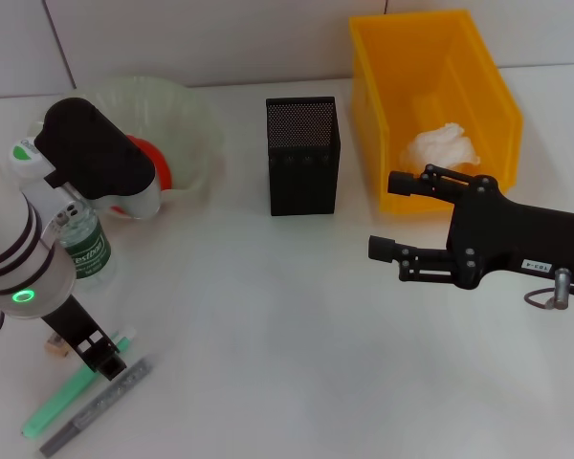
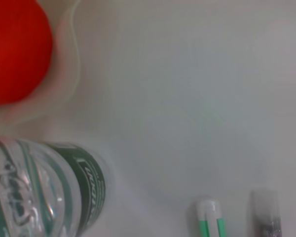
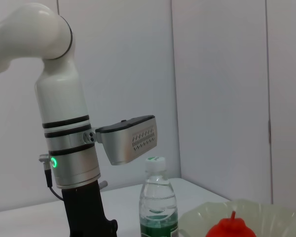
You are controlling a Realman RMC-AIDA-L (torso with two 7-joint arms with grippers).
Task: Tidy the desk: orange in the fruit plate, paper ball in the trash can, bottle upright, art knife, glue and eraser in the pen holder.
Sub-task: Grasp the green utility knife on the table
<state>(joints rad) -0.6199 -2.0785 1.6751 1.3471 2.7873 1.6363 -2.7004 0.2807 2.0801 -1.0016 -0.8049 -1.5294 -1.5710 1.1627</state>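
My left gripper (image 1: 103, 361) hangs low at the front left, right over a green stick (image 1: 69, 390) and a grey pen-shaped tool (image 1: 98, 405) that lie side by side; their ends show in the left wrist view as the green stick (image 2: 209, 218) and the grey tool (image 2: 264, 220). Behind them the bottle (image 1: 86, 247) stands upright. The orange (image 1: 149, 161) lies in the fruit plate (image 1: 196, 120). Inside the yellow trash can (image 1: 488, 86) sits the paper ball (image 1: 442, 148). My right gripper (image 1: 387, 215) is open and empty, in front of the can. I cannot make out the eraser for certain.
The black mesh pen holder (image 1: 303, 153) stands at the back centre between plate and can. A small brownish object (image 1: 55, 346) lies beside my left arm. The right wrist view shows the bottle (image 3: 158, 202), the orange (image 3: 232, 229) and the plate (image 3: 256, 212).
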